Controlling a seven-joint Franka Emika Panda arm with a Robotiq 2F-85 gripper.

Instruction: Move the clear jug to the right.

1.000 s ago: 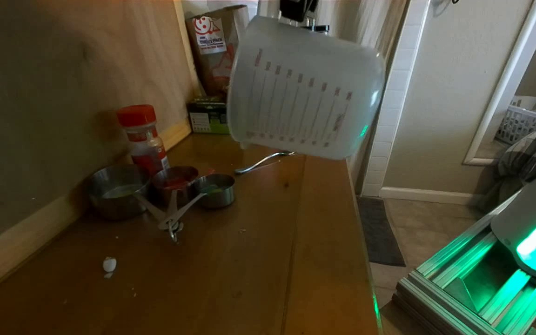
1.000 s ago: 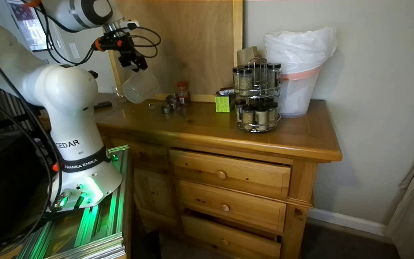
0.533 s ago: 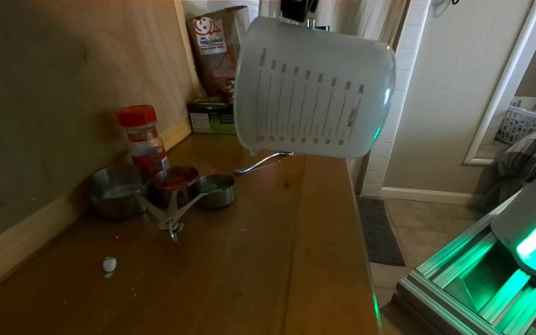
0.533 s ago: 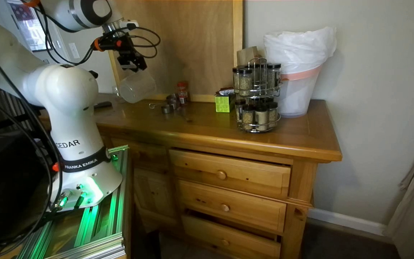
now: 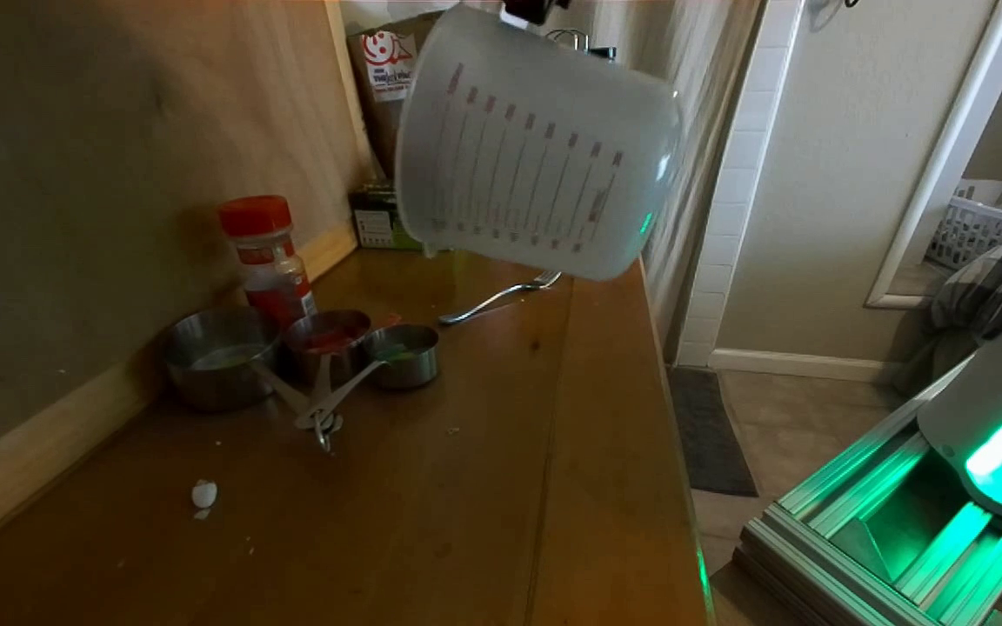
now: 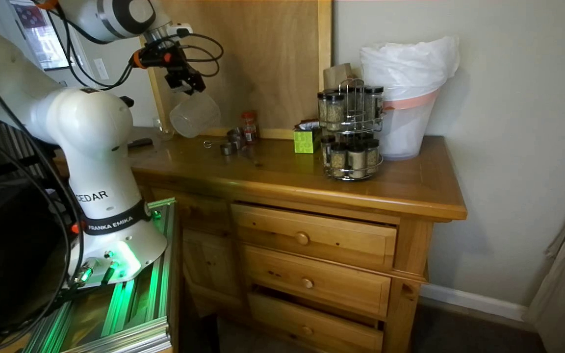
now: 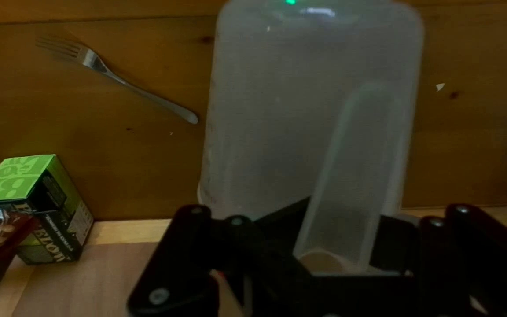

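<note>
The gripper pinches the flat handle of the translucent measuring jug, its black fingers on either side of that handle in the wrist view. The jug hangs right below the gripper, raised over the wooden sideboard. It is tipped over on its side; in an exterior view its red graduation marks show, and its rounded base end, at the right, sits lower than the rim end.

In an exterior view the jug is over the left part of the sideboard top, left of the steel measuring cups and the red-lidded jar, which stands just beside them, near the far wooden panel. A green box sits between the cups and a two-tier wire spice rack; a bin with a white liner stands at the far right. These last three are well apart from the jug. The fork lies on the wood, lower than the jug.
</note>
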